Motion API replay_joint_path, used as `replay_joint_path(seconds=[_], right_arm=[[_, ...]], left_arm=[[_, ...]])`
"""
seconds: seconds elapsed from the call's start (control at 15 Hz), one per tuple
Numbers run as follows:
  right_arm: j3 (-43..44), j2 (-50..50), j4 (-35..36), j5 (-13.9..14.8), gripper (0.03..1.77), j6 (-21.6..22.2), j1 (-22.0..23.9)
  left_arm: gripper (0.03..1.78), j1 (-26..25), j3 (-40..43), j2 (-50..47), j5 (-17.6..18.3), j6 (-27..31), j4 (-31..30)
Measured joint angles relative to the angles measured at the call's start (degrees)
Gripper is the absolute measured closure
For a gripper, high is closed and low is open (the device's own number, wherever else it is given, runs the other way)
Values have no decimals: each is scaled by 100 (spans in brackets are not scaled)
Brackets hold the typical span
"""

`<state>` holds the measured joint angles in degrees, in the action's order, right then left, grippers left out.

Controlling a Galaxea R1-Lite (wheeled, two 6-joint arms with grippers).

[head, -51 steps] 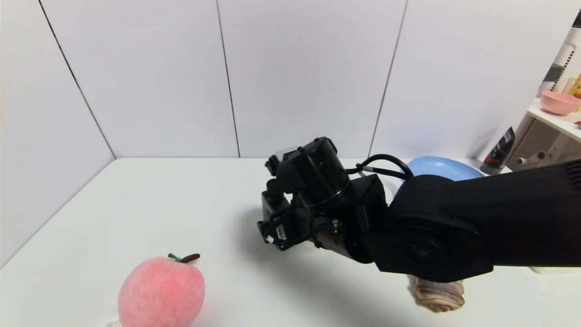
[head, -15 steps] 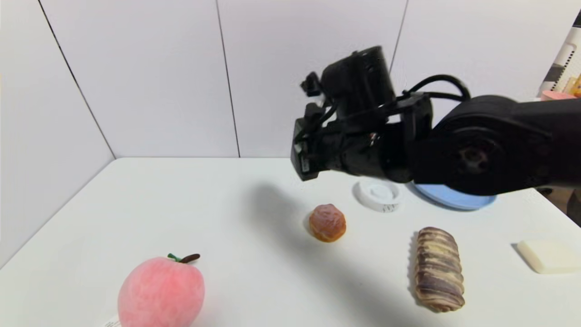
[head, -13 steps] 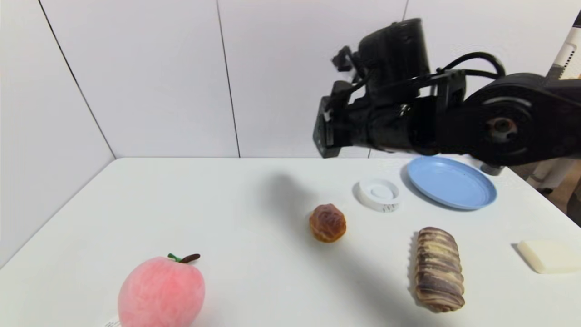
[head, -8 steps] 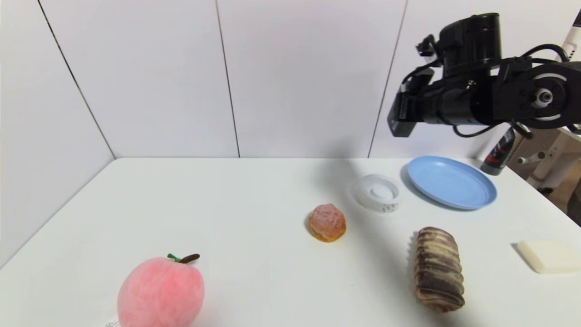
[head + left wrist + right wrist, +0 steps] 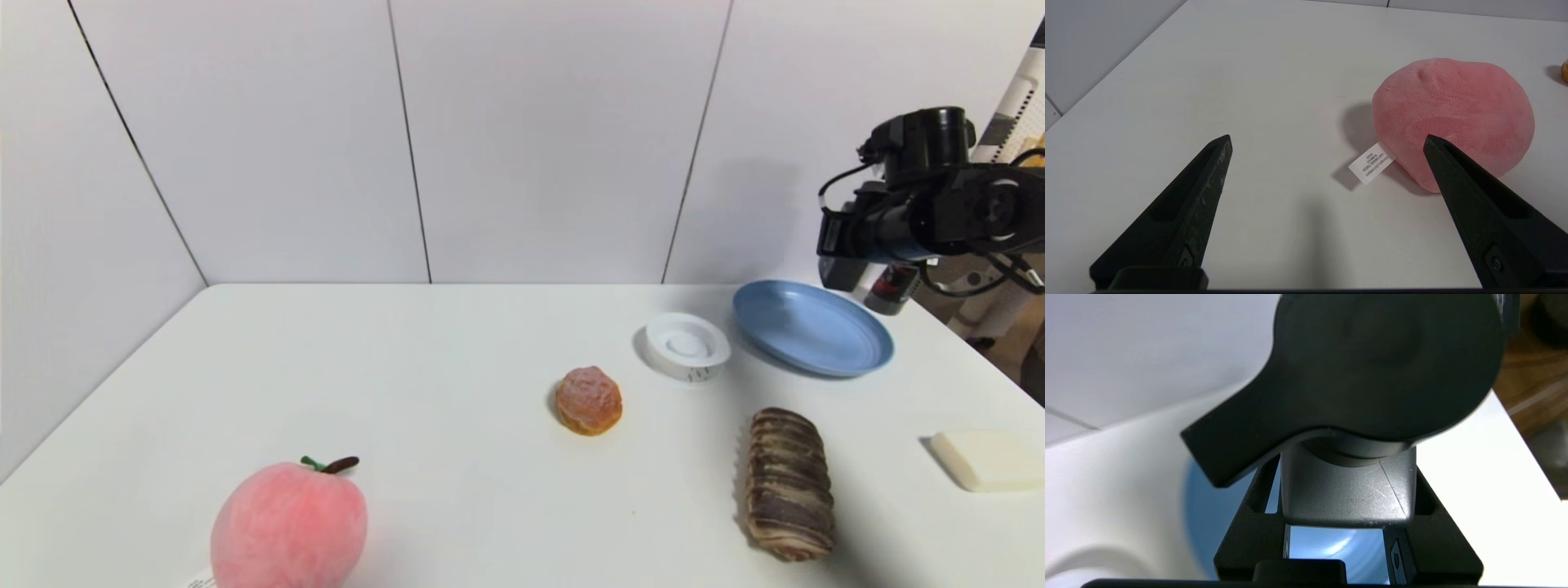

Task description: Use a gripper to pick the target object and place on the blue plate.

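1. Black bottle (image 5: 1347, 486), round cap toward the wrist camera, clamped between the right gripper's (image 5: 1347, 539) two fingers (image 5: 1249, 535); held in the air above the plate.
2. Right gripper (image 5: 841, 253): seen from the head, at 2 o'clock of the table, raised off the surface, over the far right edge of the plate.
3. Blue plate (image 5: 816, 335): flat on the table at 2 o'clock; bare. Its blue shows under the bottle in the right wrist view (image 5: 1208, 522).
4. White dish (image 5: 687, 346): just beside the plate, toward 9 o'clock of it.
5. Brown bun (image 5: 589, 399): table centre, apart from the dish.
6. Striped roll (image 5: 788, 483): at 4 o'clock.
7. White block (image 5: 988, 461): right edge, 3 o'clock.
8. Pink peach (image 5: 289, 525): at 7 o'clock.
9. Left gripper (image 5: 1327, 143): fingers spread wide, low over the table, near the peach (image 5: 1453, 118).
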<state>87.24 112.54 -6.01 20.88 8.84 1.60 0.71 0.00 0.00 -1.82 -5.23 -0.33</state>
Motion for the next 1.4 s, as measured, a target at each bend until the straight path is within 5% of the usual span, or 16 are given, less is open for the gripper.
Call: replay_joint_path(seconds=[0.6,1.0,1.4], right_arm=[[-466,463,411,-22,119,284,66],[-607,254,406,-51,63,224,24],[-1196,-590,384,-49,34,-20,2]], left_arm=[[12,0,0,0,2,0,2],[12,0,0,0,-2,2,0],[12,0,0,0,0,0,0]])
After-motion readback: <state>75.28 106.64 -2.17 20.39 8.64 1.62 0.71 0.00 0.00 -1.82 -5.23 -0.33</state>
